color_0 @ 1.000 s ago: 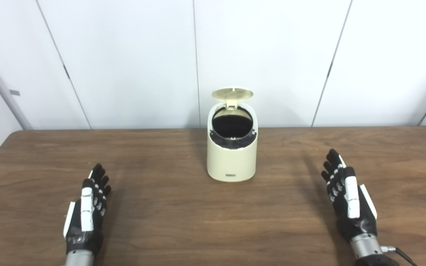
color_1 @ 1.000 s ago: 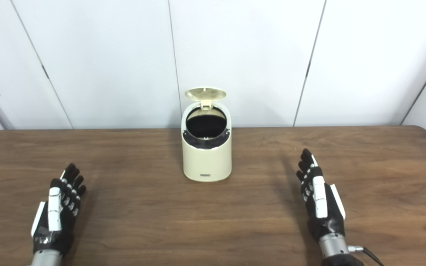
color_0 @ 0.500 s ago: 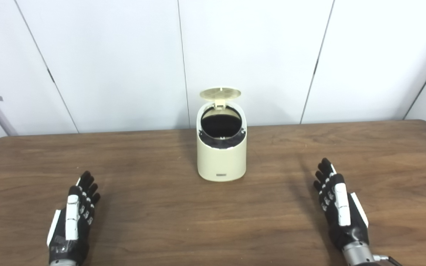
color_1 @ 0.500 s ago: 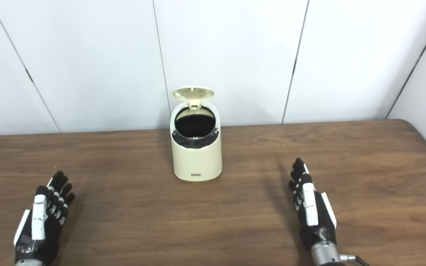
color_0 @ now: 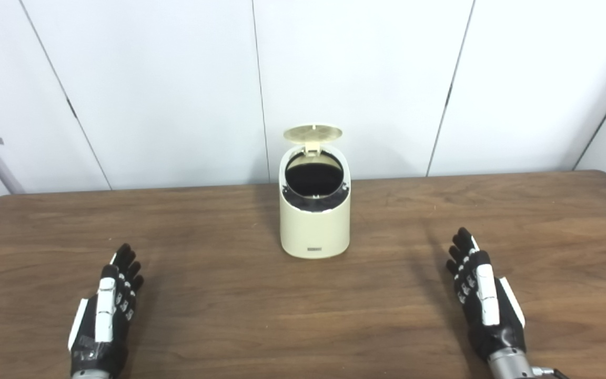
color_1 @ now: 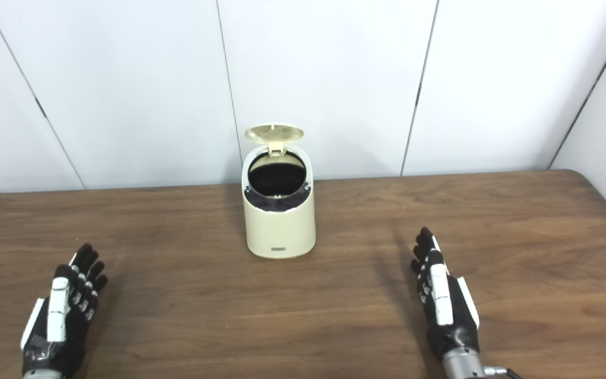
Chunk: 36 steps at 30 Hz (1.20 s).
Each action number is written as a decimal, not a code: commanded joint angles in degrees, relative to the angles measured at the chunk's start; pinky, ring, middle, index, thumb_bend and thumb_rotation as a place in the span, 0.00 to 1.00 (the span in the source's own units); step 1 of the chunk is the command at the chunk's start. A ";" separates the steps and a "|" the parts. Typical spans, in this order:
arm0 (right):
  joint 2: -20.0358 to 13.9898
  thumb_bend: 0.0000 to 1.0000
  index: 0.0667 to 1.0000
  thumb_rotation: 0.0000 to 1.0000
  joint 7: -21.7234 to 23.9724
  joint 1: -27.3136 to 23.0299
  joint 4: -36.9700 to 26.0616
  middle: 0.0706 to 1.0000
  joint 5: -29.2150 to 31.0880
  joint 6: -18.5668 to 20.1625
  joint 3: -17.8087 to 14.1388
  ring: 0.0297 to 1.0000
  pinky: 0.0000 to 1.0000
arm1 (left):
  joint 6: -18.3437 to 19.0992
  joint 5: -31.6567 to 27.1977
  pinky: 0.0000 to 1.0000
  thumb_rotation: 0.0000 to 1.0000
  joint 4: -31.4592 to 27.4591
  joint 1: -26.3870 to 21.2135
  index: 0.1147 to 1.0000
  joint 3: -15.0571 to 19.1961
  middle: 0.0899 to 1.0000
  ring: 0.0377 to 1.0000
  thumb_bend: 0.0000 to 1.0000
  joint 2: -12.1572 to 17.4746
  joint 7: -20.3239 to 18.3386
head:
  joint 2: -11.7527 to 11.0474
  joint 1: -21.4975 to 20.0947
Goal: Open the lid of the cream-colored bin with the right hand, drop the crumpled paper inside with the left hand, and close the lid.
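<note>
Cream-colored bin [color_0: 314, 210] stands at the far middle of the table [color_0: 240, 310], with its lid [color_0: 313, 132] raised upright at the back and the dark round mouth showing. No crumpled paper can be seen on the table or in either hand.

The fingers [color_0: 124, 263] of the left hand [color_0: 104, 313] are stretched out and a little apart, holding nothing; this hand lies low at the near left, well apart from the bin. The right hand [color_0: 484, 297] at the near right is the same, fingers straight and empty.

Judging by this, only the closing is left. To do it well, the right hand should reach over the bin from the right and press the lid forward and down from behind, softly, so that the light bin does not slide or tip.

Compared with one second ago, the whole picture has shifted, so the camera has moved. Both hands sit slightly nearer and lower, while the bin and its lid stay as they were.
</note>
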 commanded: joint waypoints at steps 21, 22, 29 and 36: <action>-4.05 0.55 0.95 1.00 0.89 -4.49 1.07 0.98 -4.78 1.09 1.06 0.99 0.99 | -3.38 3.72 1.00 0.93 -0.39 1.09 1.00 -1.50 1.00 1.00 0.55 -1.76 0.91 | -7.19 2.38; -4.26 0.55 0.95 1.00 0.76 -4.82 1.03 0.98 -5.43 1.21 1.17 0.99 0.99 | -3.45 3.79 1.00 0.93 -0.34 1.15 1.00 -1.57 1.00 1.00 0.55 -1.84 0.95 | -7.61 2.45; -5.80 0.56 0.94 1.00 1.37 -7.26 -0.08 0.96 -7.67 2.25 1.81 0.97 1.00 | -3.53 4.76 1.00 0.95 -0.59 1.39 1.00 -2.01 1.00 1.00 0.52 -2.08 1.39 | -8.90 3.06; -7.90 0.63 0.93 1.00 1.19 -10.49 -1.61 0.96 -13.08 4.28 4.01 0.98 0.98 | -4.29 4.71 1.00 0.94 0.00 1.48 1.00 -2.15 1.00 1.00 0.52 -2.59 1.57 | -9.65 3.38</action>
